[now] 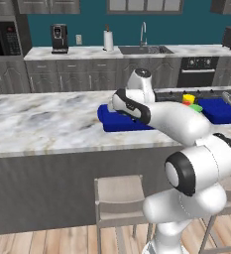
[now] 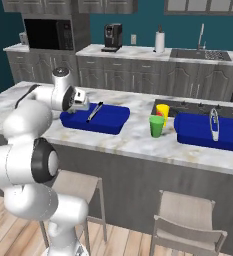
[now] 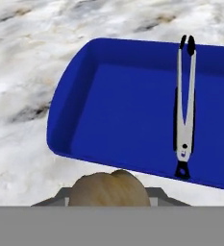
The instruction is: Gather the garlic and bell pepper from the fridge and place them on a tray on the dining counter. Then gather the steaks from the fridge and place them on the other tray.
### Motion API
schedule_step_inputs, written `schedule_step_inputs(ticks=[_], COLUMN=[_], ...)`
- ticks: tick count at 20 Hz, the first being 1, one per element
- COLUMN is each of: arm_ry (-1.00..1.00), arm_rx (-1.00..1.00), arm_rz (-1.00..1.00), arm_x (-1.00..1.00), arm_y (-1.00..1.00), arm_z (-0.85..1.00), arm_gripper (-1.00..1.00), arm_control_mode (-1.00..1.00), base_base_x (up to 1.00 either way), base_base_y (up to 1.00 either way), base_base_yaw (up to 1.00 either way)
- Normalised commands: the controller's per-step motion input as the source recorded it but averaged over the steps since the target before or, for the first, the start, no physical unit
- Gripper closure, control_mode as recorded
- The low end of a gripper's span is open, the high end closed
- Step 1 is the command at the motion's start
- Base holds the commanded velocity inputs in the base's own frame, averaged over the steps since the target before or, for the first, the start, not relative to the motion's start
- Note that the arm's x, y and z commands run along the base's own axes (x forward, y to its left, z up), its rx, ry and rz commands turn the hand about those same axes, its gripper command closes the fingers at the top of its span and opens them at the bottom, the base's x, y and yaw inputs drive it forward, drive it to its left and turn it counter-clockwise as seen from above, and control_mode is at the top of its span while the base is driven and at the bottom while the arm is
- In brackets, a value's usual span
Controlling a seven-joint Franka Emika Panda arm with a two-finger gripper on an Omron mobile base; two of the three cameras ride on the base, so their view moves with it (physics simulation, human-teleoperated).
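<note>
My gripper (image 3: 108,198) is shut on the garlic (image 3: 108,188), a tan lumpy bulb at the bottom of the hand view. It hovers just short of the near rim of a blue tray (image 3: 70,96) on the dining counter (image 3: 22,57). Metal tongs (image 3: 183,110) lie in that tray, towards its right side. From the right base view the gripper (image 2: 83,104) sits at the left end of the same tray (image 2: 110,120). In the left base view the arm covers much of this tray (image 1: 112,124). The bell pepper, steaks and fridge are out of view.
A second blue tray (image 2: 193,131) with tongs (image 2: 214,125) lies further right on the counter. A yellow cup (image 2: 162,112) and a green cup (image 2: 157,125) stand between the trays. Stools (image 2: 188,212) sit under the counter's near edge.
</note>
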Motion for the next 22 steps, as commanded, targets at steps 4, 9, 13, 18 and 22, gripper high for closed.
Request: schedule_step_inputs(ticks=[4,9,13,18,22], arm_ry=[0.0,0.0,0.0,0.0,0.0], arm_rx=[0.0,0.0,0.0,0.0,0.0], arm_rz=[-0.02,-0.01,-0.02,-0.02,-0.02], arm_x=[0.48,0.4,0.3,0.31,0.34], arm_y=[0.0,0.0,0.0,0.0,0.0], arm_z=[-0.13,-0.14,-0.17,-0.2,-0.21], arm_gripper=[1.0,1.0,1.0,1.0,1.0], arm_control_mode=[-1.0,-1.0,-1.0,-1.0,-1.0], base_base_x=[0.0,0.0,0.0,0.0,0.0], base_base_y=[0.0,0.0,0.0,0.0,0.0], base_base_yaw=[0.0,0.0,0.0,0.0,0.0])
